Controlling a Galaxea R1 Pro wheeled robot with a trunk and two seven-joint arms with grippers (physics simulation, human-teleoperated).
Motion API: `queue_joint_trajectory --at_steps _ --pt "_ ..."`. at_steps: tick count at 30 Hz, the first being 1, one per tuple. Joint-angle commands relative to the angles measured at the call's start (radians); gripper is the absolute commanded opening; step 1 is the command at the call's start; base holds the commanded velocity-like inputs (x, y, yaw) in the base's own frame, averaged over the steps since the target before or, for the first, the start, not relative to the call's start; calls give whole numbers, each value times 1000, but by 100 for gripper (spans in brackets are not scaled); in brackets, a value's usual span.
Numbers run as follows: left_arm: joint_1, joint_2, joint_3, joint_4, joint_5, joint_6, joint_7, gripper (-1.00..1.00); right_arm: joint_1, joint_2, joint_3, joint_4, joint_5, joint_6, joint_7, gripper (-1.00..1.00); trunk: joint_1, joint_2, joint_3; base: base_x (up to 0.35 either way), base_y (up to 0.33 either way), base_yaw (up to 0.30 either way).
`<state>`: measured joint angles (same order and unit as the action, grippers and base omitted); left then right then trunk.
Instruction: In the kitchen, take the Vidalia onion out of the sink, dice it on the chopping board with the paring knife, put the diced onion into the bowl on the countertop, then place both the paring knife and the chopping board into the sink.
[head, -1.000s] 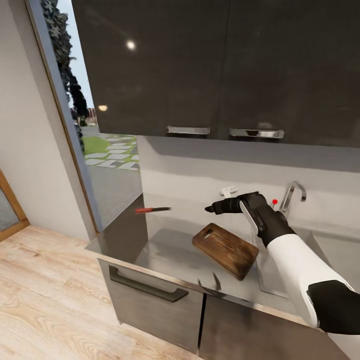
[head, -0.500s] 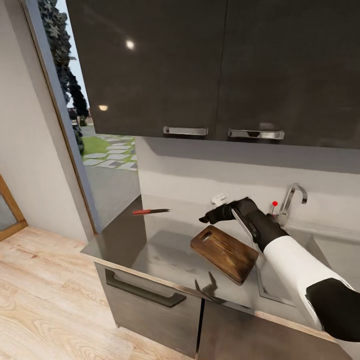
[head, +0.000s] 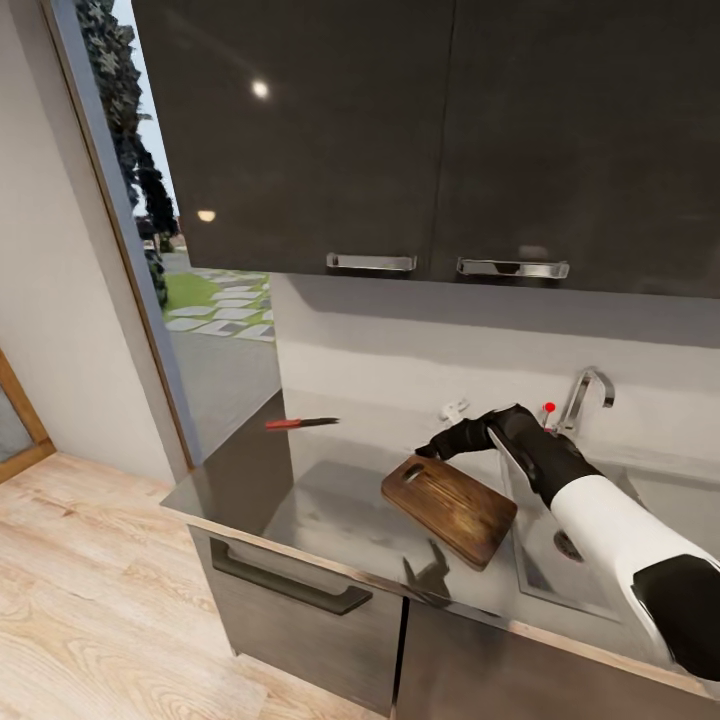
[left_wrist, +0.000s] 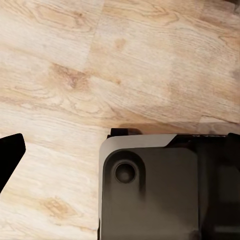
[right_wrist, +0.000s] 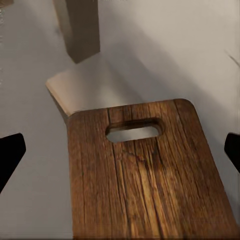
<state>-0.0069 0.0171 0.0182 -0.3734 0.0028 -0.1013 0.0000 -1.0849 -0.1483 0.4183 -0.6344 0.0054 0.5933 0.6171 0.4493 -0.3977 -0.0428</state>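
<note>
Right gripper (head: 432, 452) has drawn back to chopping board's (head: 449, 506) handle end w/ jaws apart, empty; grasp approach likely.

Dark-grained wooden chopping board (head: 448, 507) on smooth, glossy grey countertop (head: 330, 500); chrome tap (head: 585, 392)

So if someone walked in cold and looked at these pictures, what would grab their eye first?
Probably the brown chopping board, lying at an angle on the grey countertop beside the sink. The right end effector hovers above the board's handle-slot end, its fingers spread wide in the wrist view. Further left, the paring knife with its red handle lies alone near the window.
</note>
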Motion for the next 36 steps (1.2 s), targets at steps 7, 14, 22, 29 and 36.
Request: queue_joint_trajectory --at_steps 7,14,22,29,36 --pt "0 0 3 1 0 -3 0 100 -2 -14 4 -1 1 2 32 100 1 -2 -2 145 63 0" --pt "-1 0 3 1 0 -3 0 100 -2 -16 5 -1 0 -13 47 100 1 -2 -2 231 218 0" --pt "-1 0 3 1 0 -3 0 100 -1 -33 23 -1 37 -47 107 100 1 -2 -2 98 89 0" --pt "-1 0 3 1 0 -3 0 100 -1 -56 29 -2 163 -96 242 100 1 -2 -2 5 4 0" --pt "-1 0 1 1 0 -3 0 100 -1 -64 28 -2 262 -158 357 100 1 -2 -2 0 0 0"
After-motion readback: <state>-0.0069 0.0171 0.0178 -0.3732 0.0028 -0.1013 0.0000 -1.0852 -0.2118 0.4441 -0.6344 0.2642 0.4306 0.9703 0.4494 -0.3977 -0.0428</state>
